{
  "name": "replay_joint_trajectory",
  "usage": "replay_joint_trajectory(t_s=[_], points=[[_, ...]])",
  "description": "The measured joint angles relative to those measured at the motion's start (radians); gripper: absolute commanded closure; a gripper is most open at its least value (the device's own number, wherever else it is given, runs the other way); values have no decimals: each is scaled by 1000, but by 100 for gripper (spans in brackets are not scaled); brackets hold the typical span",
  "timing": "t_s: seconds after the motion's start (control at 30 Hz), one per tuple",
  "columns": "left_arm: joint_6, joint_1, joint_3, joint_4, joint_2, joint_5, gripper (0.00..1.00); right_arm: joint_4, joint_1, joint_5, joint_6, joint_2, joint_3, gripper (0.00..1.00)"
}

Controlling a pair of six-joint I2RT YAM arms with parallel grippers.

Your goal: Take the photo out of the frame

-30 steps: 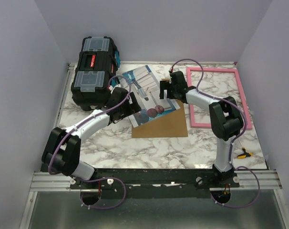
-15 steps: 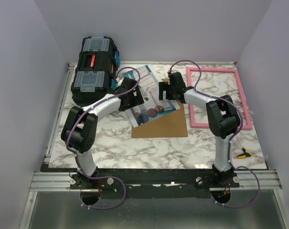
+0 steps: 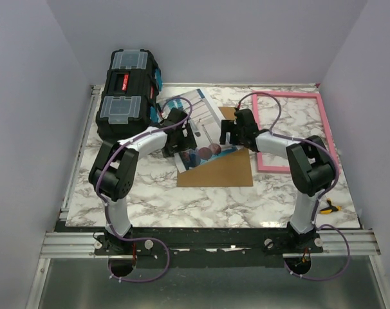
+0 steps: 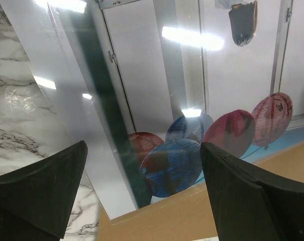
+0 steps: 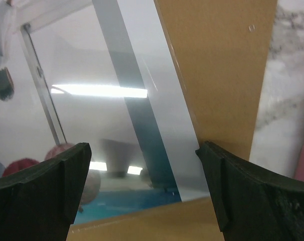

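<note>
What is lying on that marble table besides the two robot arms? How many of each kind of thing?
Black plastic toolbox: 1
Glossy photo print with coloured balls: 1
Plain brown backing board: 1
Thin pink picture frame: 1
Small yellow-and-black tool: 1
Total: 5

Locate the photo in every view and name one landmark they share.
Top external: the photo lies just above the centre of the picture.
Left wrist: the photo fills most of the picture.
Right wrist: the photo covers the left and centre.
Shared landmark: the brown backing board under its edge.
</note>
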Motion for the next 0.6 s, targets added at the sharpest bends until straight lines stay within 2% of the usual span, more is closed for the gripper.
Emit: replay_joint_trajectory(t_s=[0.2, 0.37, 0.5, 0.6], points=[[2, 0, -36, 13, -18, 25, 3, 38, 13, -10, 73, -164, -220, 2], [22, -19, -158, 79, -106, 35, 3, -11, 61, -21, 108, -309, -353, 2], [39, -53, -272, 92, -213, 70, 2, -148, 82, -55, 126, -389, -344, 0], [64, -66, -296, 39, -281, 74, 2, -218, 90, -50, 124, -422, -287, 0]])
